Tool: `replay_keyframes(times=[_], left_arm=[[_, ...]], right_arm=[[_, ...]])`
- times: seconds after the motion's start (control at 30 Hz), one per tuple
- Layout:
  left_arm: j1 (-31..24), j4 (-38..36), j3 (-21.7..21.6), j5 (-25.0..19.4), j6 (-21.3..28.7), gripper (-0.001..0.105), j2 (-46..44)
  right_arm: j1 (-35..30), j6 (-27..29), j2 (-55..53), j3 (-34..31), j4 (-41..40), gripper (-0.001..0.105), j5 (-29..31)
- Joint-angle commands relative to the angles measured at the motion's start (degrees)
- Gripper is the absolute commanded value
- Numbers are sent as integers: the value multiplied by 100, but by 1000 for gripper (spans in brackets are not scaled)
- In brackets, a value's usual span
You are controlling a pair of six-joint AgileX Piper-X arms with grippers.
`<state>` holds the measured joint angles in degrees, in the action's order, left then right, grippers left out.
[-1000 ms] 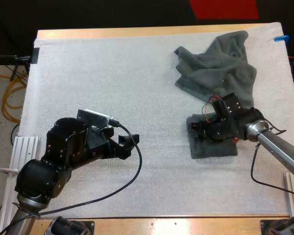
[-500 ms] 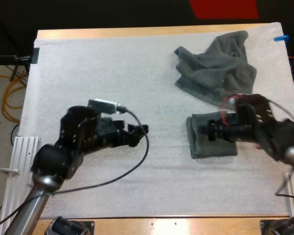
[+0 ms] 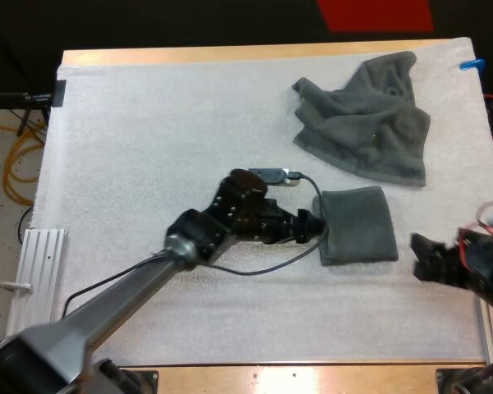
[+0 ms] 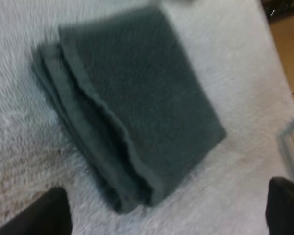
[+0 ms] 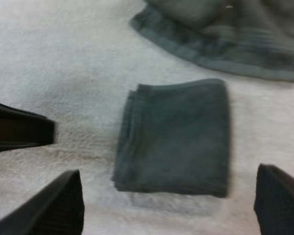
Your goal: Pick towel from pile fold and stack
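The folded towel [image 3: 357,223] lies flat on the mat [image 3: 164,123], just below the crumpled towel [image 3: 366,115]. Left claw [image 3: 320,231] is still well above the mat, coming down toward its layered edge, fingers [image 4: 39,215] wide apart, nothing held. Right claw [image 3: 421,259] is off near the surface [image 3: 230,55] edge, also spread & empty. Risks: left claw goes in low, catches only the top layers, and the fold peels open. Or it shoves w/o gripping and bunches the towel up vs the pile.
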<state>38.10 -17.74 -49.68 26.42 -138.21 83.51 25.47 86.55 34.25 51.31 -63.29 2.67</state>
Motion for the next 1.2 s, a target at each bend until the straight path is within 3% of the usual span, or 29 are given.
replay_keyframes(times=[0.0,0.23,0.4,0.67,0.87,1.17], left_arm=[[64,209,-18,25,-154,77,176],[76,593,-18,80,-617,77,1064],[76,660,-18,440,-837,77,1538],[76,1229,-18,689,-1006,77,1627],[81,1611,-61,763,-1489,77,1835],[81,950,-612,663,-1713,76,2106]], right_arm=[[5,46,-201,6,-269,70,171],[5,-85,-752,6,-753,70,403],[5,-85,-792,6,-818,70,400],[5,-62,-792,6,-818,70,419],[5,-62,-792,6,-818,70,419],[5,-62,-792,6,-818,70,419]])
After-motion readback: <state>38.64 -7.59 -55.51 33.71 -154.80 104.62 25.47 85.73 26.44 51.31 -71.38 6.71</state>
